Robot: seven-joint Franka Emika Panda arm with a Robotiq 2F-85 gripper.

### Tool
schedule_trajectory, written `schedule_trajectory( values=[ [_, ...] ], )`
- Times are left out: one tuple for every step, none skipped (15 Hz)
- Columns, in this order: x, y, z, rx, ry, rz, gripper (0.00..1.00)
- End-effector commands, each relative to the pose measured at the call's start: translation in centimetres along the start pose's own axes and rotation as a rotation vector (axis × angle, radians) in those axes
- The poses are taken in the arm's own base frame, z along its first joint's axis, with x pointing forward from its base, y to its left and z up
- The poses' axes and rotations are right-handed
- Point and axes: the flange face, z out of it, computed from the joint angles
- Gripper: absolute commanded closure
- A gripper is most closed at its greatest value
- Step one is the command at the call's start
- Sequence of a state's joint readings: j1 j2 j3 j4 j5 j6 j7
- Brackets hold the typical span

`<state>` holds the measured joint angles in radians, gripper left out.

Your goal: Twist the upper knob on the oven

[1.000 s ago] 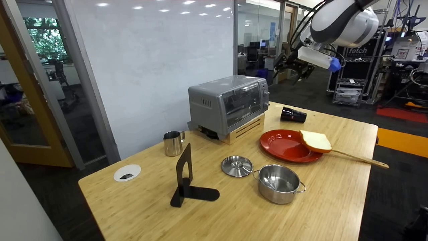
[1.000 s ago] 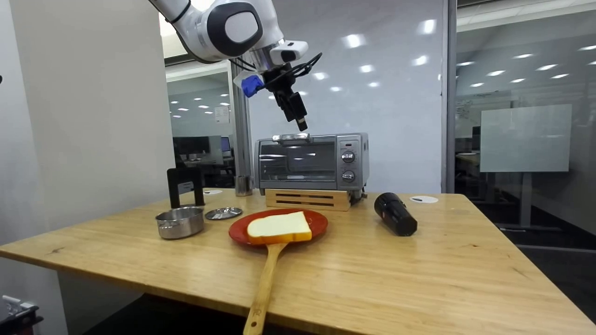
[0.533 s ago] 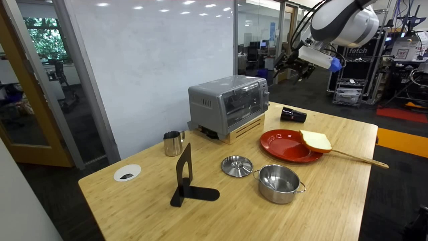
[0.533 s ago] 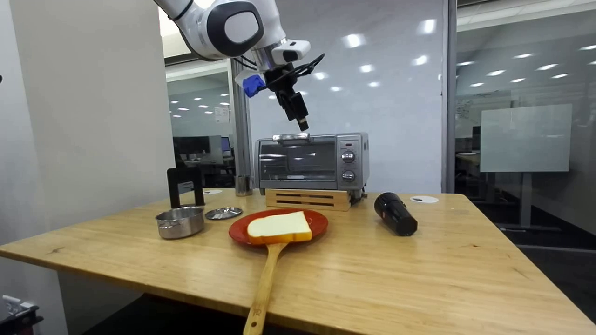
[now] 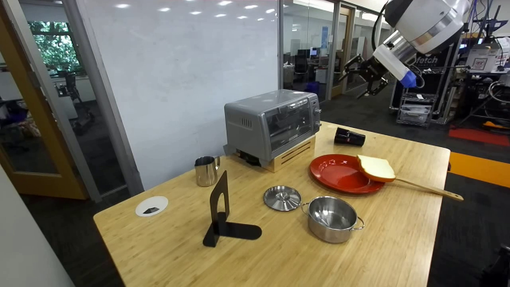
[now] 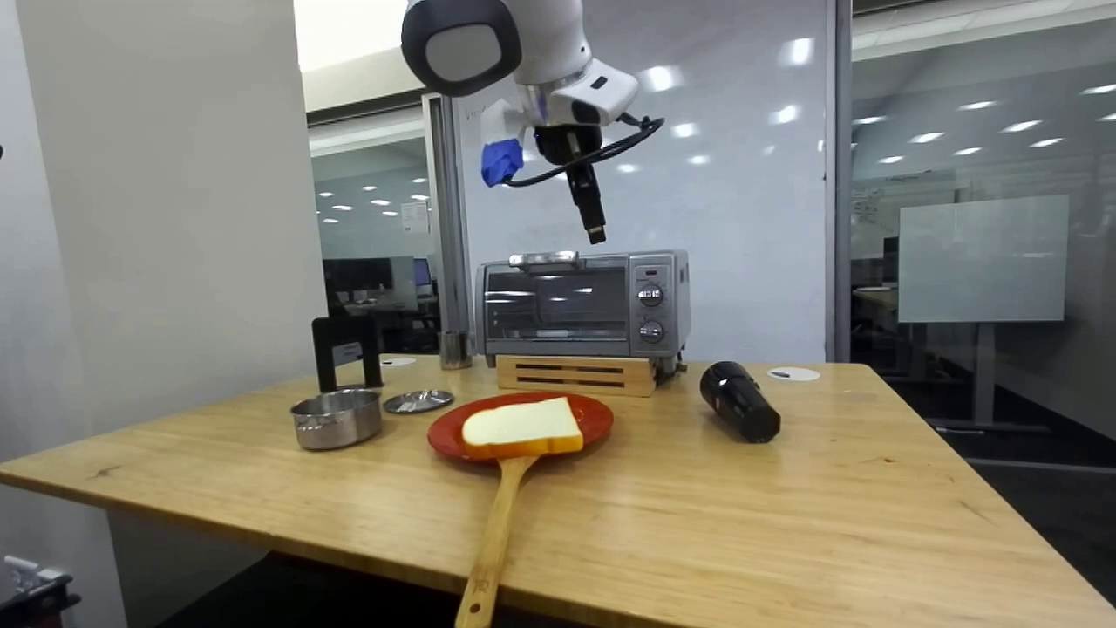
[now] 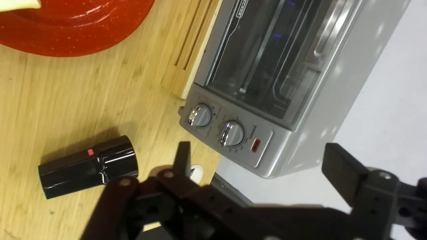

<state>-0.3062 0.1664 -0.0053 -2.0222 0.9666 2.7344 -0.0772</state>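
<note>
The silver-grey oven (image 5: 247,131) stands on the table with its dark glass door shut; it shows in both exterior views (image 6: 558,305). Its upper knob (image 6: 650,295) sits on the front panel under a small red light. In the wrist view the upper knob (image 7: 232,134) is the one nearer the red light, and the lower knob (image 7: 200,115) lies to its left. My gripper (image 7: 257,150) is open and empty, its fingers wide apart. In an exterior view the gripper (image 5: 351,87) hangs in the air in front of and above the oven's knob side, apart from it.
A wooden rack (image 6: 575,373) stands at the oven's front base. A black cup (image 7: 88,166) lies right of it. A red plate (image 5: 330,171) with bread (image 5: 376,167) and a wooden-handled tool (image 6: 497,541) is in front. A pot (image 5: 332,223), lid (image 5: 282,198), pitcher (image 5: 206,171) and black bookend (image 5: 219,207) stand leftward.
My gripper has moved right in both exterior views and turned, drawing back a little from the oven in one of them. It stays open. The oven and table objects have not moved.
</note>
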Motion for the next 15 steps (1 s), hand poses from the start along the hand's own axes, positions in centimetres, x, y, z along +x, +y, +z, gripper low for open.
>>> schedule_trajectory(
  values=[
    [2.8,4.2,0.8,0.043,0.015,0.065,0.00],
    [3.3,5.5,1.1,0.046,0.026,0.076,0.00],
    [3.8,6.5,1.6,0.049,0.036,0.071,0.00],
    [4.1,7.6,2.2,0.047,0.041,0.070,0.00],
    [4.3,8.3,3.0,0.042,0.047,0.060,0.00],
    [4.4,8.9,3.5,0.042,0.049,0.051,0.00],
    [4.4,9.2,4.5,0.043,0.052,0.036,0.00],
    [4.4,9.4,5.2,0.048,0.055,0.021,0.00],
    [4.1,9.1,6.1,0.058,0.056,0.008,0.00],
    [3.9,8.7,6.9,0.075,0.060,0.000,0.00],
    [3.6,8.2,7.8,0.101,0.061,0.002,0.00],
    [3.3,7.6,8.4,0.129,0.063,0.015,0.00],
    [2.9,7.1,8.8,0.147,0.065,0.037,0.00],
    [2.4,7.1,9.1,0.125,0.067,0.029,0.00],
    [2.6,7.6,8.2,0.123,0.043,0.029,0.00]
  ],
)
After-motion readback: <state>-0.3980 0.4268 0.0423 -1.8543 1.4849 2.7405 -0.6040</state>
